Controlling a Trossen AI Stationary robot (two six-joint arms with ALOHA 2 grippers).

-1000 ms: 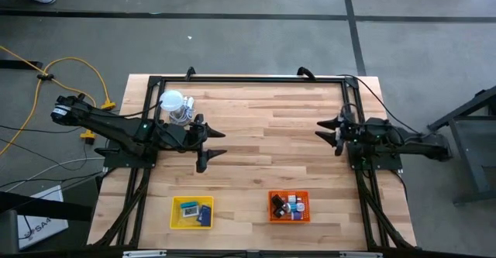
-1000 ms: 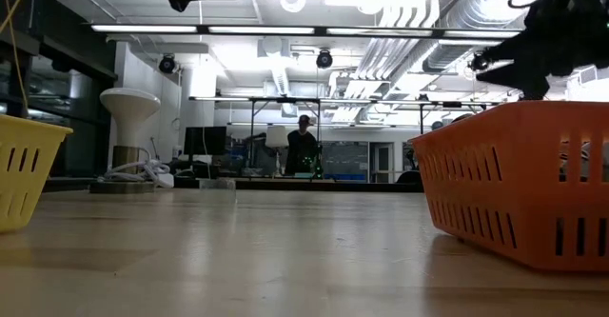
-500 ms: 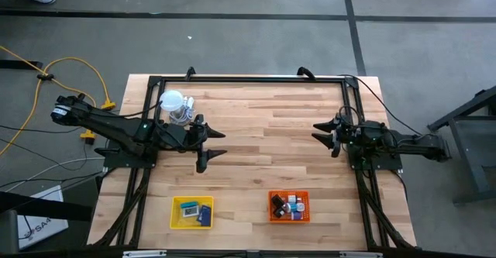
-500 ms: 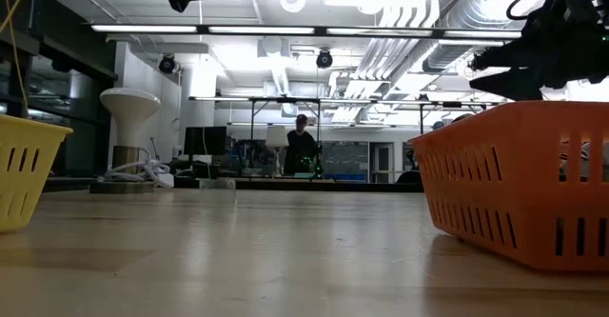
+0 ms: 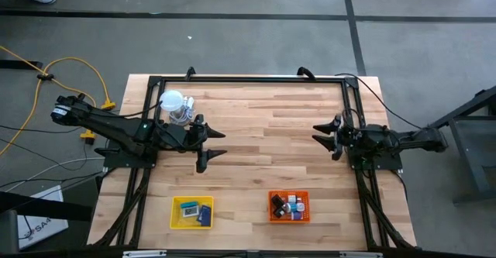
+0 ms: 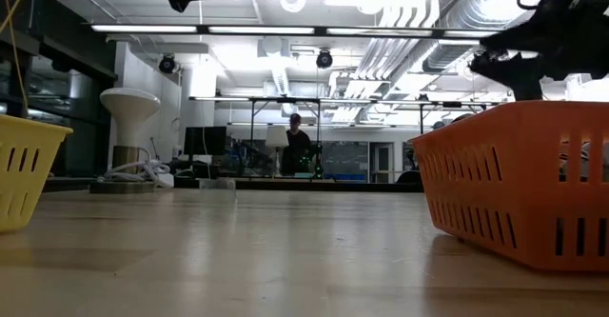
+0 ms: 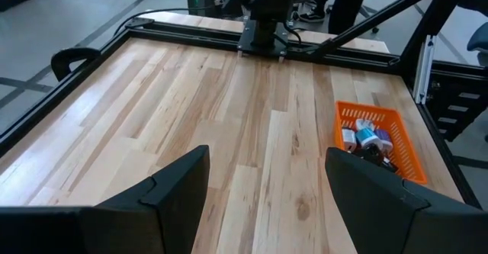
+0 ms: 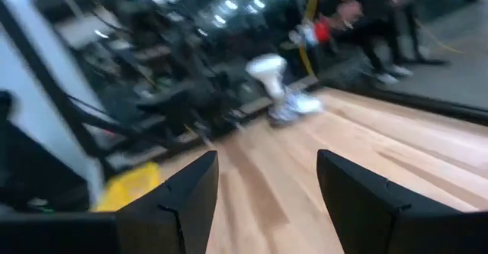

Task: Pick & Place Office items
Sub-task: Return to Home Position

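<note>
Wood-plank counter (image 5: pixel 263 111), black-framed, on grey floor. Left tool (image 5: pixel 221 143): part open, empty, above bare planks near white globe (image 5: pixel 172 101). Yellow tray (image 5: pixel 177 221): some office items (image 5: pixel 192 209). Orange tray (image 5: pixel 273 205): the rest. Right tool (image 5: pixel 316 132): open, empty, near right edge.

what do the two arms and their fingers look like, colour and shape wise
Both the left arm and the right arm are black, built of slim jointed links. The left gripper and right gripper each carry two broad, angular, matte dark fingers that taper to wedge tips. No markings or labels show on them.
</note>
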